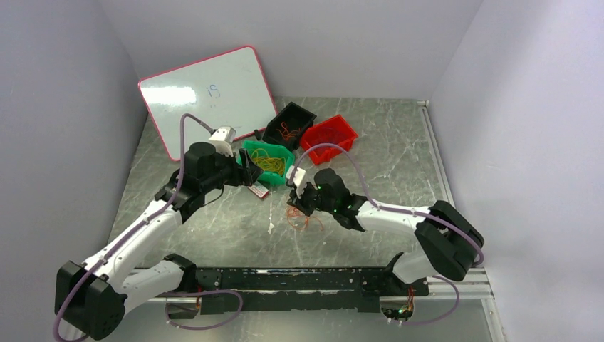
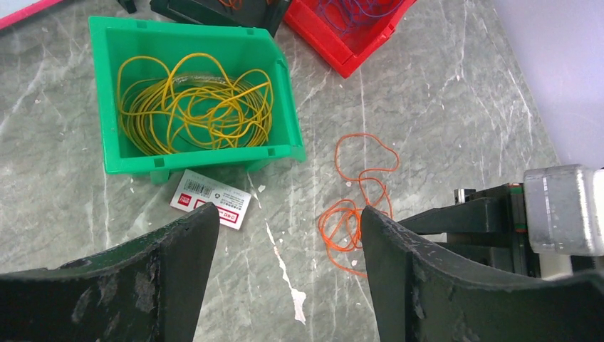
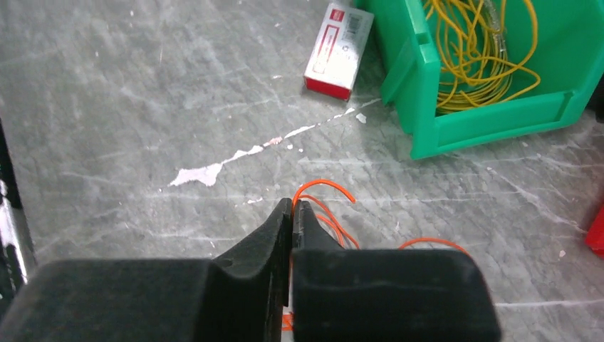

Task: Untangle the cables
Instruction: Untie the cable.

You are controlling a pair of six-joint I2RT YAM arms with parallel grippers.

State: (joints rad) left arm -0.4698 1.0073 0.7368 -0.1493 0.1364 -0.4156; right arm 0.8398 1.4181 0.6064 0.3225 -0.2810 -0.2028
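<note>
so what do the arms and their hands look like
The left arm and right arm have white links, black joints and a mauve hose looping along each. The left hand and right hand are black with two thick fingers; the left one's look scuffed.

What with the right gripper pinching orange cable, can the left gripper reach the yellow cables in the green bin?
Probably yes: left gripper hangs open near the green bin; yellow cables lie uncovered.
</note>
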